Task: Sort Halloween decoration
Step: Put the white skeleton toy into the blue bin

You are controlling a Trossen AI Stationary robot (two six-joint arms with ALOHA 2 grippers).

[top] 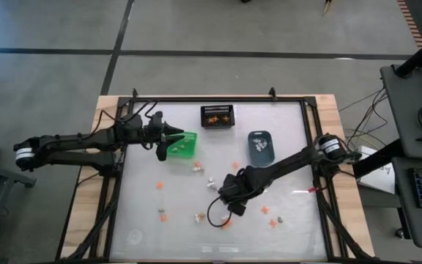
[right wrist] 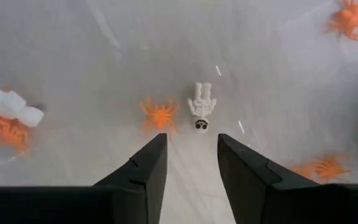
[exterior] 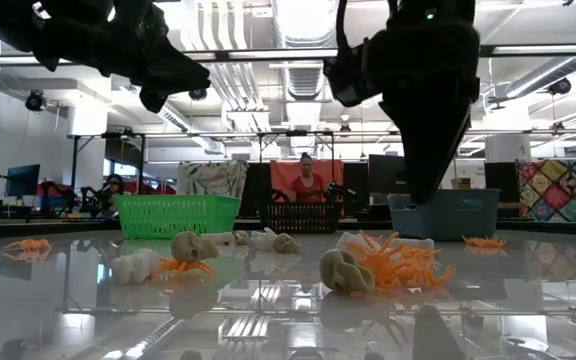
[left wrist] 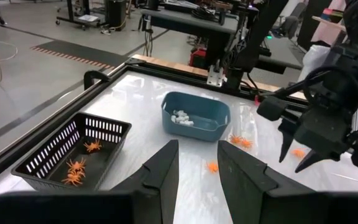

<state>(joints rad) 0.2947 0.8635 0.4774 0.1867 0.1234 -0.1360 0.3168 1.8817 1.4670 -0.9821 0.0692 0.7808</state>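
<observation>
- Right gripper (right wrist: 188, 163) hangs low over the glossy white table (top: 284, 139), fingers spread and holding nothing, lined up as if for a pick.
- Just ahead of its tips lie a tiny white plastic skeleton (right wrist: 200, 106) and a small orange plastic spider (right wrist: 158, 116); more trinkets are scattered around.
- Left gripper (left wrist: 197, 169) waits above the green slatted basket (top: 184, 144), fingers parted, empty.
- Beyond it, a black mesh basket (left wrist: 72, 154) holds orange spiders, and a blue-grey tub (left wrist: 196, 116) holds white pieces: sorting by kind, I'd judge.
- No readable writing anywhere.

Orange spiders (right wrist: 159, 116), white skeleton (right wrist: 201, 106), green basket (top: 184, 144).
</observation>
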